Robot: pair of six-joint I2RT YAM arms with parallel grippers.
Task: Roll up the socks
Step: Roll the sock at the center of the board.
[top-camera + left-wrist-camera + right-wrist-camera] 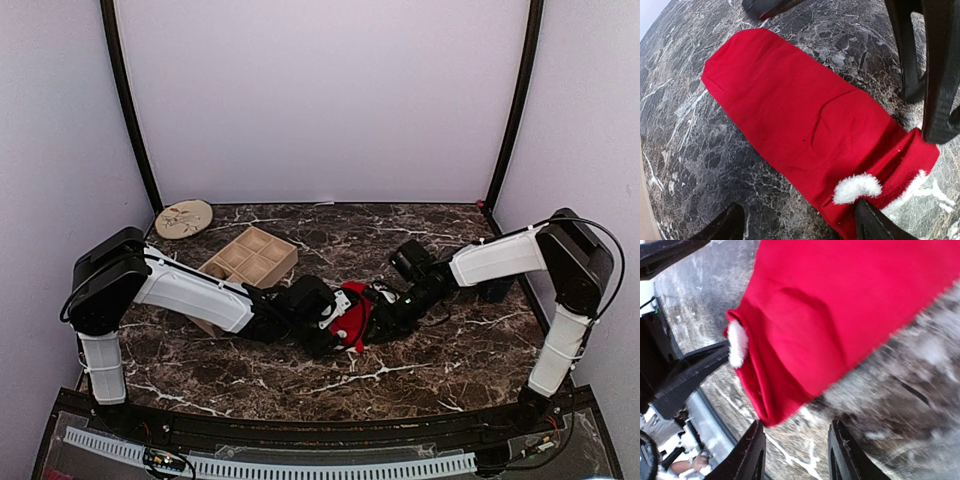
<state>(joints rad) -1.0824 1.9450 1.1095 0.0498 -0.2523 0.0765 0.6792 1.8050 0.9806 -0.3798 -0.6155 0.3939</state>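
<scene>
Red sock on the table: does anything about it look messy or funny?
A little. The bright red fabric sock lies flat on the dark marble table, but its end by the white fluffy patch is folded over, and a crease crosses its middle.

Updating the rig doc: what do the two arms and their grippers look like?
Matching pair: left arm and right arm have white moulded link shells between bulky black joint housings. A thin black cable loops past the right arm's upper joint. The left gripper and right gripper have matte black, tapered fingers. No legible markings.
</scene>
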